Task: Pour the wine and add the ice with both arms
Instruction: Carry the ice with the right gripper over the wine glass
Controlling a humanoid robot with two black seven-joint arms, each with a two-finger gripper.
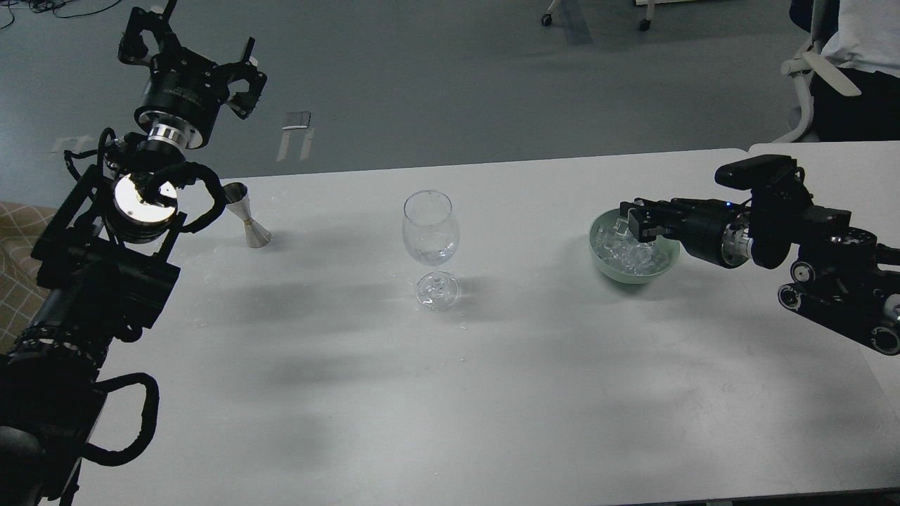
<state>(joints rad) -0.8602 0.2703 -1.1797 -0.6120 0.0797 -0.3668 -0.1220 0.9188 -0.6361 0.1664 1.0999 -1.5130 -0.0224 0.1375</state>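
Note:
A clear wine glass (430, 235) stands upright at the table's middle, with a little clear content at the bottom of its bowl. A pale green bowl (602, 263) holding several ice cubes (629, 256) sits to its right. A steel jigger (247, 218) stands at the far left. My right gripper (640, 223) hovers just over the bowl's far rim, above the ice; its fingers are dark and close together, and I cannot tell whether they hold a cube. My left gripper (190, 50) is raised high beyond the table's far left edge, open and empty.
A second white table (844, 165) abuts on the right. A seated person and an office chair (819, 70) are at the far right on the grey floor. The table's far edge runs just behind the jigger and the glass.

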